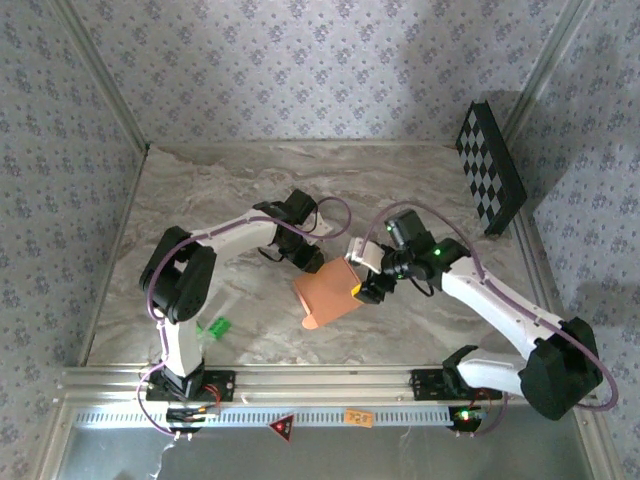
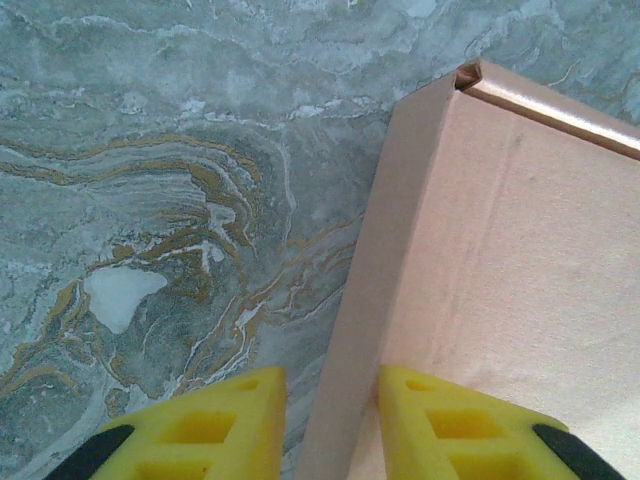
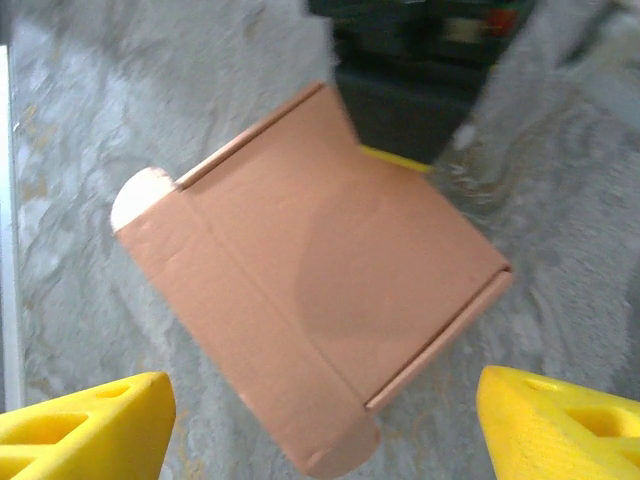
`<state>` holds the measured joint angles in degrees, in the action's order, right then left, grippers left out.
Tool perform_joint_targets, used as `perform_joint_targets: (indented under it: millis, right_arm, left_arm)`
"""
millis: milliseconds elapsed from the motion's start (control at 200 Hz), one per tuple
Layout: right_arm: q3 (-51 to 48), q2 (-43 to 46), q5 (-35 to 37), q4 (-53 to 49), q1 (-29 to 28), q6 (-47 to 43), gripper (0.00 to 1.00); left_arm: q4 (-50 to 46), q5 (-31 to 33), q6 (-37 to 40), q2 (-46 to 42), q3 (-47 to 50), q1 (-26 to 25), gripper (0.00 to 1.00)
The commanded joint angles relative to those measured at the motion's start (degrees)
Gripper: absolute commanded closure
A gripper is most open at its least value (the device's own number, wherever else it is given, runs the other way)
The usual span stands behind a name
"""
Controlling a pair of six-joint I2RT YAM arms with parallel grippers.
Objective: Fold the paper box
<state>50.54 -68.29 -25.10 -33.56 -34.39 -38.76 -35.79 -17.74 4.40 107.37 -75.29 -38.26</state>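
Observation:
The salmon-orange paper box [image 1: 325, 298] lies mid-table, partly folded, its front flap still untucked, with a rounded flap at its near corner. My left gripper [image 1: 308, 262] is at its far edge. In the left wrist view the box's side wall [image 2: 370, 300] runs up between the yellow fingers of the left gripper [image 2: 330, 375]. The right finger rests against the broad panel, and a sliver of marble shows between the left finger and the wall. My right gripper [image 1: 365, 285] hovers at the box's right side. It stands wide open [image 3: 320, 385] over the box [image 3: 310, 270], touching nothing.
A black-and-white checkerboard panel [image 1: 490, 170] leans at the back right wall. Small green pieces [image 1: 215, 328] lie by the left arm's base. Patterned walls enclose the marble table [image 1: 200, 200] on three sides, and a metal rail [image 1: 330, 385] runs along the near edge.

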Motion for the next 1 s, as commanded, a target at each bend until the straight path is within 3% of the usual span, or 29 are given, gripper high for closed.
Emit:
perform_joint_targets:
  millis: [0, 360, 994]
  right_arm:
    - [1.07, -0.70, 4.38, -4.86, -4.60, -8.24, 0.17]
    - [-1.42, -8.49, 13.60, 4.20, -12.39, -14.58, 0.12]
    - [3.15, -13.19, 15.51, 5.80, -12.78, -24.56, 0.16]
  left_arm:
    - [-0.07, 0.32, -0.64, 0.90, -0.05, 0.11, 0.69]
    - [-0.12, 1.45, -0.89, 2.11, -0.56, 0.41, 0.70]
    - [-1.30, 2.09, -0.18, 4.07, -2.56, 1.27, 0.70]
